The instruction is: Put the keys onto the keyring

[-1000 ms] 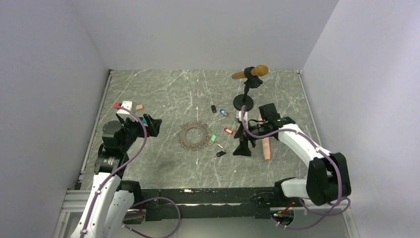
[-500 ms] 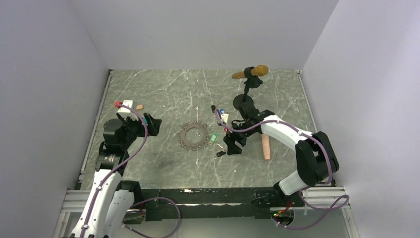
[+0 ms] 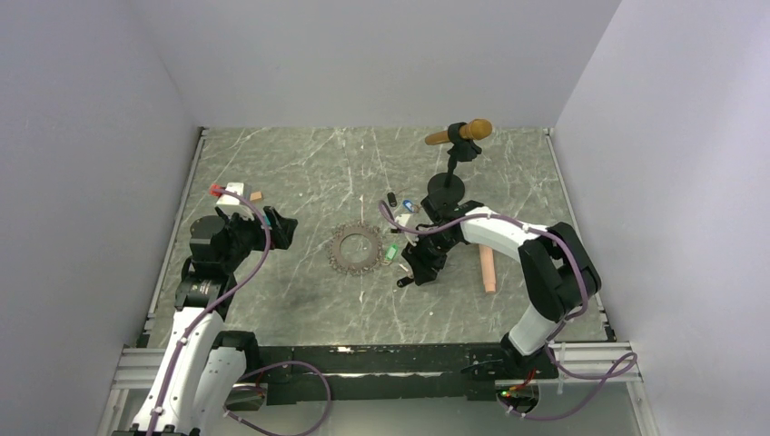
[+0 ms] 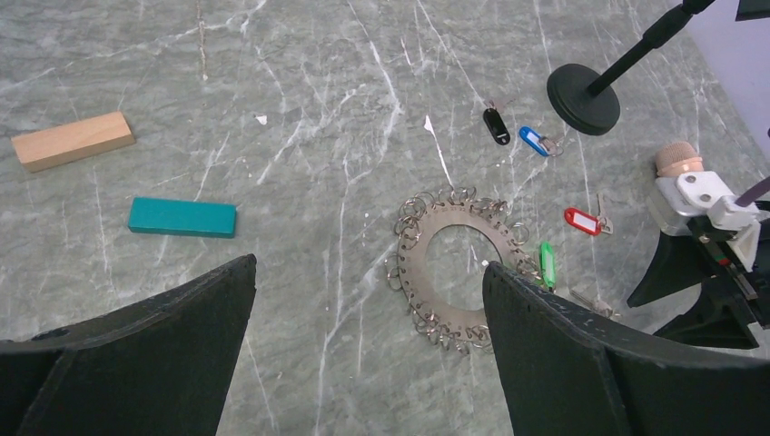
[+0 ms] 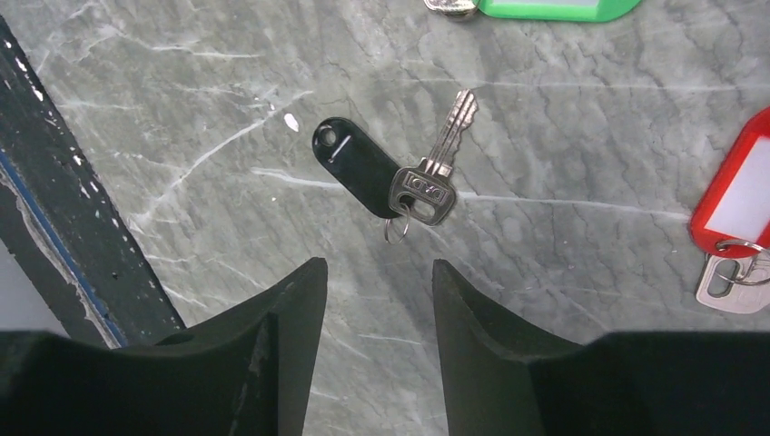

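Note:
The keyring [image 3: 355, 249] is a dark toothed metal ring lying flat mid-table, also in the left wrist view [image 4: 416, 272]. Keys lie to its right: a green-tagged one [image 3: 391, 252] against its rim, a red-tagged one [image 4: 581, 221], a blue-tagged one [image 3: 409, 206] and a black-tagged one [image 3: 391, 198] farther back. Another black-tagged key [image 5: 357, 168] lies flat just ahead of my right gripper [image 5: 379, 265], whose jaws stand partly apart with only bare table between them. My left gripper [image 4: 369, 263] hangs wide open above the table left of the ring, holding nothing.
A gold microphone [image 3: 463, 132] stands on a stand with a round black base [image 3: 446, 188] behind the keys. A pinkish rod [image 3: 488, 269] lies right of my right arm. A tan block [image 4: 73, 141] and a teal block [image 4: 182, 217] lie at the left.
My right arm has swung left and down over the near black-tagged key, and its jaws have narrowed. The left arm and the keys have not moved.

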`<act>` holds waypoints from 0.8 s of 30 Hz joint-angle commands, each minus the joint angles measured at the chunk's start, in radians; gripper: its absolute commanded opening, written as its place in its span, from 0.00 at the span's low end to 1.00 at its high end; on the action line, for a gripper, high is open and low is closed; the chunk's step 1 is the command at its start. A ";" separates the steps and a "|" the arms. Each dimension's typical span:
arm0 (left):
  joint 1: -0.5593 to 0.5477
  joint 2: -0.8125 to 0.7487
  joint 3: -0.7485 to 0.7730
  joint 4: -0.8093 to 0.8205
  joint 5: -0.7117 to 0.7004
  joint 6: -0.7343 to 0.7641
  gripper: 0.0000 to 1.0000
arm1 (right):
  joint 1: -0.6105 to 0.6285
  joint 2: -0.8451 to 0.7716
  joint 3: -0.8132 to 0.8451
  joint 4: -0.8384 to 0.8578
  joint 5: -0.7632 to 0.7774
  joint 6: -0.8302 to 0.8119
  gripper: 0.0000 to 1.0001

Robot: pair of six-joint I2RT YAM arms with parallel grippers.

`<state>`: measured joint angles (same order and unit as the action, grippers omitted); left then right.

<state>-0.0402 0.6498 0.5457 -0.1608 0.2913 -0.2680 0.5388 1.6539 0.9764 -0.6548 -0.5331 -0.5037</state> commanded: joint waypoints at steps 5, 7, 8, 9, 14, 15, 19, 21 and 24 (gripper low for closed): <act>0.006 -0.021 0.037 0.049 0.028 -0.016 0.98 | 0.015 0.038 0.048 0.018 0.022 0.065 0.48; 0.006 -0.022 0.036 0.049 0.029 -0.017 0.98 | 0.017 0.044 0.052 0.023 0.025 0.075 0.47; 0.006 -0.024 0.036 0.049 0.029 -0.017 0.98 | 0.017 0.046 0.054 0.025 0.024 0.078 0.46; 0.005 -0.025 0.036 0.048 0.031 -0.018 0.98 | 0.018 0.047 0.056 0.026 0.025 0.079 0.44; 0.005 -0.028 0.036 0.049 0.032 -0.019 0.98 | 0.018 0.050 0.059 0.037 0.024 0.090 0.39; 0.005 -0.027 0.036 0.049 0.032 -0.019 0.98 | 0.018 0.055 0.059 0.037 0.024 0.090 0.38; 0.006 -0.026 0.037 0.047 0.034 -0.020 0.98 | 0.019 0.061 0.062 0.034 0.023 0.088 0.35; 0.006 -0.027 0.037 0.047 0.035 -0.020 0.98 | 0.018 0.063 0.063 0.034 0.024 0.088 0.34; 0.006 -0.028 0.036 0.049 0.035 -0.021 0.98 | 0.021 0.068 0.064 0.035 0.029 0.089 0.33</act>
<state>-0.0395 0.6365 0.5457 -0.1604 0.3031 -0.2771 0.5526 1.7145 1.0050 -0.6334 -0.5209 -0.4263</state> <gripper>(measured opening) 0.985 0.336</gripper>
